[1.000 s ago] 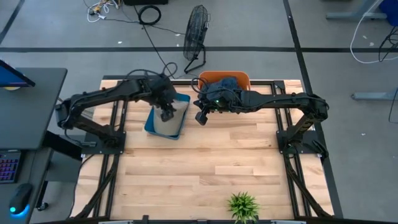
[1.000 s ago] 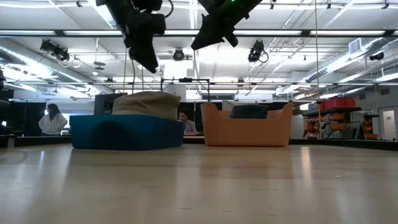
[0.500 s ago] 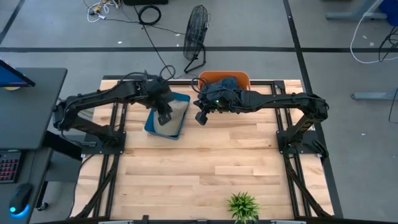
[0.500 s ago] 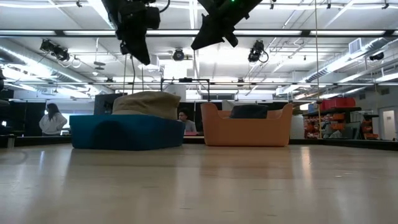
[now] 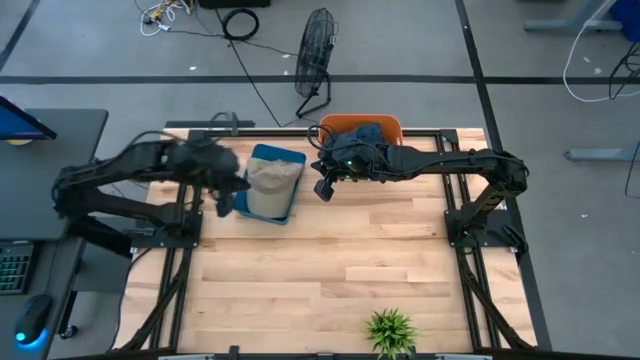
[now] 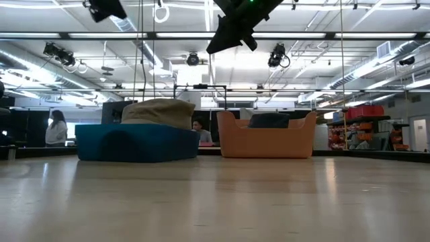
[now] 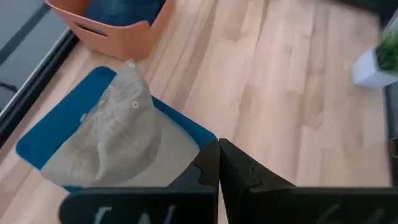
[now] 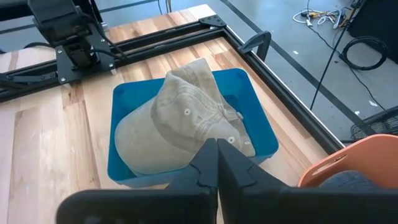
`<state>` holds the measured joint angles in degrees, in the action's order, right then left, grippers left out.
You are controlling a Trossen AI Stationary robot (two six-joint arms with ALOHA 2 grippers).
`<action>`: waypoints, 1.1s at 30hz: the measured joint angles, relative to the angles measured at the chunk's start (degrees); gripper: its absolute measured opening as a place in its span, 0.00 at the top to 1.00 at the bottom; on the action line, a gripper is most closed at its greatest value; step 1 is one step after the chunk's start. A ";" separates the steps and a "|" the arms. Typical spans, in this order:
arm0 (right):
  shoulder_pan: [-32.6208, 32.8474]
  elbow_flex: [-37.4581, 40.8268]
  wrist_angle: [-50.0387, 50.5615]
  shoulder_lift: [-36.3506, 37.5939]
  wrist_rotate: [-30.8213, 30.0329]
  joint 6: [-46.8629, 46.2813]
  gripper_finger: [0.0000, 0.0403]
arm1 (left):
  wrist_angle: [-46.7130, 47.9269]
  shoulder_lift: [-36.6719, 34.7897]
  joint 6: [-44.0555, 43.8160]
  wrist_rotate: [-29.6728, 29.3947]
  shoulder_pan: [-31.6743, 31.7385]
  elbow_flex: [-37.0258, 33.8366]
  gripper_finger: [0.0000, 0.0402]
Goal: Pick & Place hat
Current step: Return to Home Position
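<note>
A beige cap, the hat point(image 5: 272, 177), lies crown up inside the blue bin point(image 5: 258, 207) at the table's far left; it also shows in the low view point(image 6: 158, 110) and both wrist views point(image 7: 115, 134) point(image 8: 177, 121). My left gripper point(image 5: 224, 203) hangs shut and holding nothing just left of the bin, above the table. My right gripper point(image 5: 322, 190) hovers shut and holding nothing between the blue bin and the orange bin point(image 5: 392, 124). The orange bin holds a dark blue cloth thing point(image 5: 362, 132).
A small potted plant point(image 5: 390, 332) stands at the table's near edge. The table's black frame rails point(image 5: 180, 240) run along both sides. A fan point(image 5: 316, 55) stands on the floor beyond the far edge. Bare wood point(image 5: 340, 270) lies in the middle and near half.
My left gripper has drawn back from above the blue bin toward the table's left edge, risen to the top edge of the low view, and shut its fingers on nothing. The hat stays in the bin.
</note>
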<state>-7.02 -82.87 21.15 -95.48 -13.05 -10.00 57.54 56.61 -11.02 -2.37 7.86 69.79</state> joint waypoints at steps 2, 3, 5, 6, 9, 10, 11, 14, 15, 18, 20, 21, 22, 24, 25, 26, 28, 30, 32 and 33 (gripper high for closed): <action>-0.01 0.00 0.00 0.00 -0.01 0.00 1.00 | -0.43 -4.28 -2.01 -1.48 -0.98 -1.98 0.99; 0.00 0.00 0.00 0.00 -0.01 0.00 1.00 | -1.24 -6.50 -2.91 -2.66 -1.53 -3.48 0.99; 0.00 0.00 0.00 0.00 0.00 0.00 1.00 | -4.65 -10.95 -4.29 -5.12 -2.71 -8.43 0.99; 0.00 0.00 0.00 0.00 0.00 0.00 1.00 | -7.14 -13.21 -4.59 -5.88 -3.21 -11.66 0.99; 0.01 0.00 0.00 0.00 0.01 0.00 1.00 | -20.48 -19.35 -5.11 -6.33 -4.27 -24.03 0.99; -0.01 0.00 0.00 0.00 -0.01 0.00 1.00 | -25.58 -20.91 -5.21 -6.17 -4.57 -28.38 0.99; -0.01 0.00 0.00 0.00 0.00 0.00 1.00 | -30.91 -22.19 -5.15 -5.63 -4.81 -32.65 0.99; 0.01 0.00 0.00 0.00 0.00 0.00 1.00 | -42.54 -24.75 -5.56 -4.68 -4.98 -42.49 0.99; 0.00 0.00 0.00 0.00 0.00 0.00 1.00 | -45.24 -25.37 -6.47 -4.70 -4.98 -44.63 0.99; -0.01 0.00 -0.02 0.00 -0.01 0.00 1.00 | -47.40 -27.32 -6.71 -4.79 -4.97 -48.31 0.99; 0.01 0.00 0.00 0.00 0.00 0.01 1.00 | -46.77 -28.66 -5.98 -4.85 -4.96 -49.59 0.99; -0.01 0.00 -0.02 0.00 -0.01 0.00 1.00 | -46.71 -29.43 -5.26 -4.84 -4.96 -50.20 0.99; 0.01 0.00 -0.01 0.00 0.01 0.00 1.00 | -46.82 -30.29 -4.89 -4.84 -4.96 -50.92 0.99; 0.01 0.00 0.00 0.00 -0.01 0.00 1.00 | -46.94 -31.91 -4.61 -4.86 -4.96 -52.97 0.99; 0.00 0.00 -0.01 0.00 0.00 0.01 1.00 | -46.95 -32.63 -4.90 -4.91 -4.92 -54.17 0.99; 0.00 0.00 -0.02 0.00 -0.01 0.01 1.00 | -46.97 -33.28 -5.41 -4.99 -4.94 -55.54 0.99; 0.00 0.00 -0.01 0.00 0.01 0.00 1.00 | -46.90 -34.69 -7.44 -5.03 -4.94 -58.54 0.99; 0.00 0.00 -0.01 0.00 -0.01 0.00 1.00 | -48.61 -35.90 -9.52 -5.05 -4.94 -61.57 0.99; 0.01 0.00 0.00 0.00 0.01 0.00 1.00 | -52.44 -36.93 -9.77 -5.04 -4.94 -64.63 0.99; 0.01 0.00 0.00 0.00 0.01 0.00 1.00 | -54.39 -37.26 -9.77 -5.05 -4.94 -66.02 0.99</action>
<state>-7.01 -82.87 21.15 -95.48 -13.04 -10.00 3.15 19.35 -20.79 -7.41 2.92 3.78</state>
